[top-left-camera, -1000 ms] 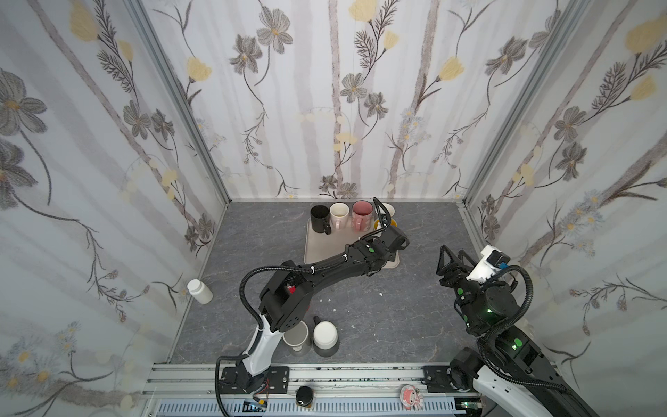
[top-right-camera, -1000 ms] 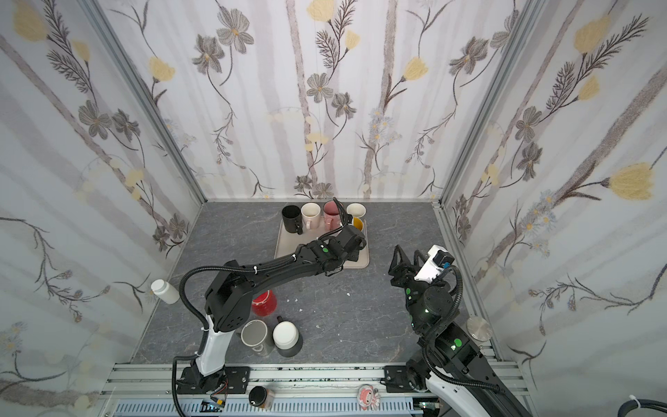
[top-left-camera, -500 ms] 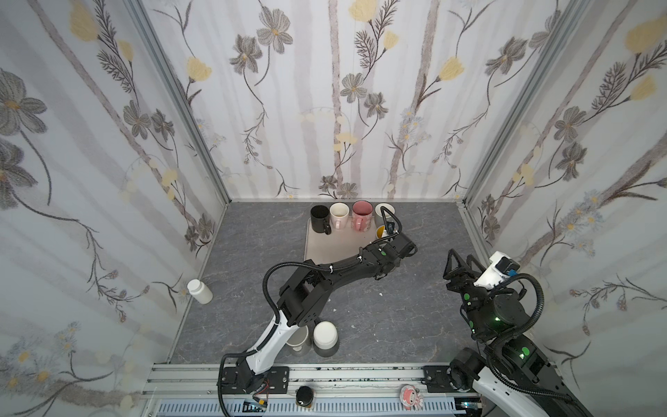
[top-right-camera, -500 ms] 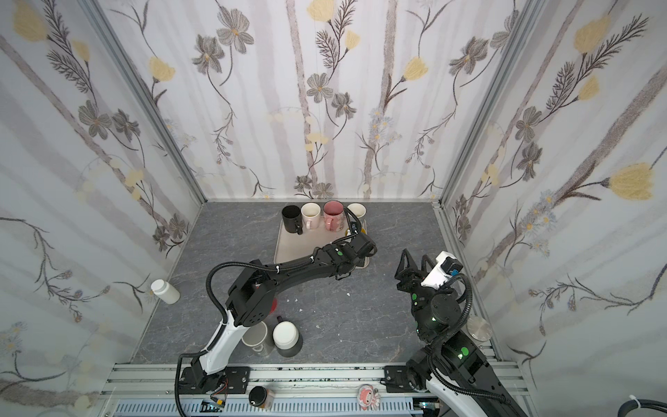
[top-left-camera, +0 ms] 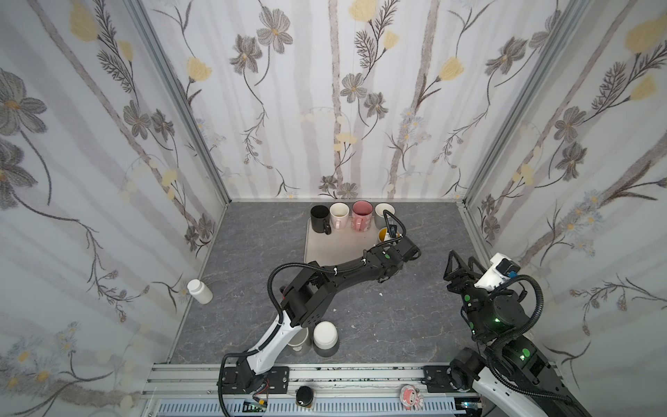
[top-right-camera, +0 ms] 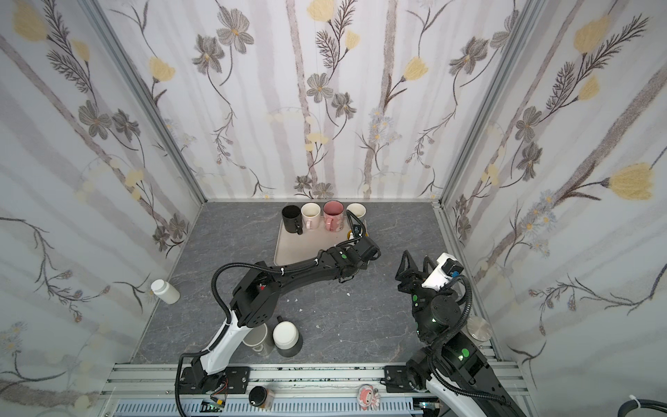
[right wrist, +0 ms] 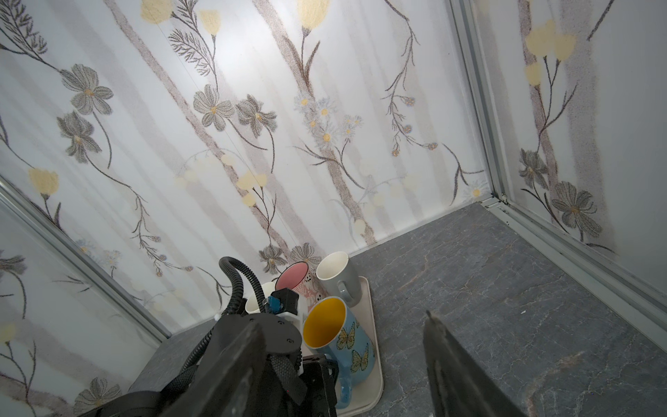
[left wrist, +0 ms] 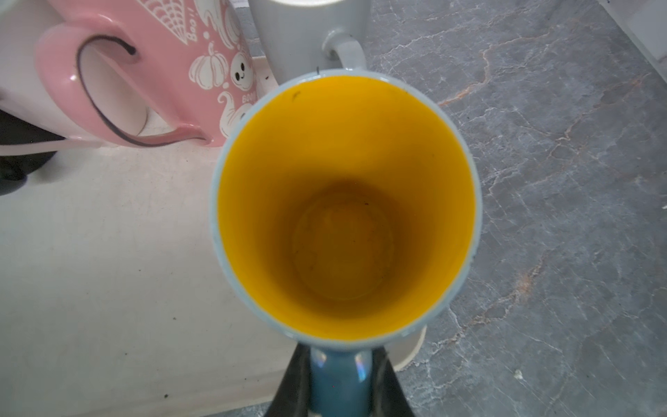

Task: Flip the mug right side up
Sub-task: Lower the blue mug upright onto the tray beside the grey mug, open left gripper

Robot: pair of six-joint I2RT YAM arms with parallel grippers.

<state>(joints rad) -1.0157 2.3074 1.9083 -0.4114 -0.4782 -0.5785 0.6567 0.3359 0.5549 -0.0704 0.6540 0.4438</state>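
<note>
Left arm [top-left-camera: 346, 270] has reached further to tray [top-left-camera: 335, 245] corner, mug [left wrist: 346, 202] upright there w/ left pincer [left wrist: 341, 361] pinching its handle [left wrist: 341, 386]; right pincer [top-left-camera: 460, 260] spread, idle; step prob. set-down; next req.: release, retract w/o tipping.

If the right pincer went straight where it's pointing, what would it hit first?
Probably the butterfly mug, framed between the right pincer's fingers in its wrist view; depth is unclear, so it may miss.
</note>
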